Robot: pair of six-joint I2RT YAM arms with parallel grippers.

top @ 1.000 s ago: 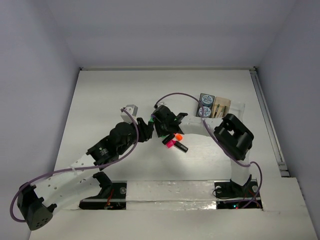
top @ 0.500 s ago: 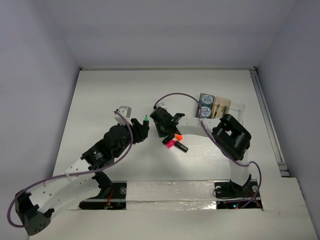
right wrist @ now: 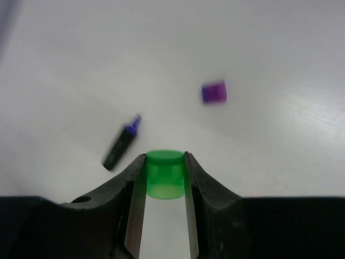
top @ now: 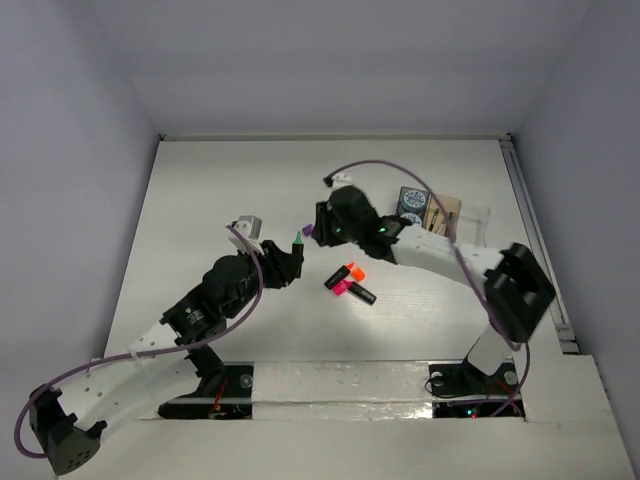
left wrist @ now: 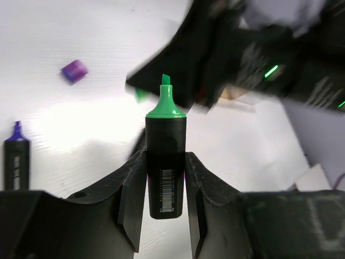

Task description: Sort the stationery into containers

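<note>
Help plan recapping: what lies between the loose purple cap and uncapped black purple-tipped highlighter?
Right wrist view: only bare white table between purple cap and highlighter.

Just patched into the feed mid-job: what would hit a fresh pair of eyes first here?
At mid-table the left gripper clamps an uncapped green highlighter, its tip pointing out past the fingers. Close beside it, the right gripper pinches a green cap, probably that marker's own. On the white table beyond lie a loose purple cap and an uncapped purple highlighter.

Markers (top: 355, 292) left of box (top: 470, 212)
</note>
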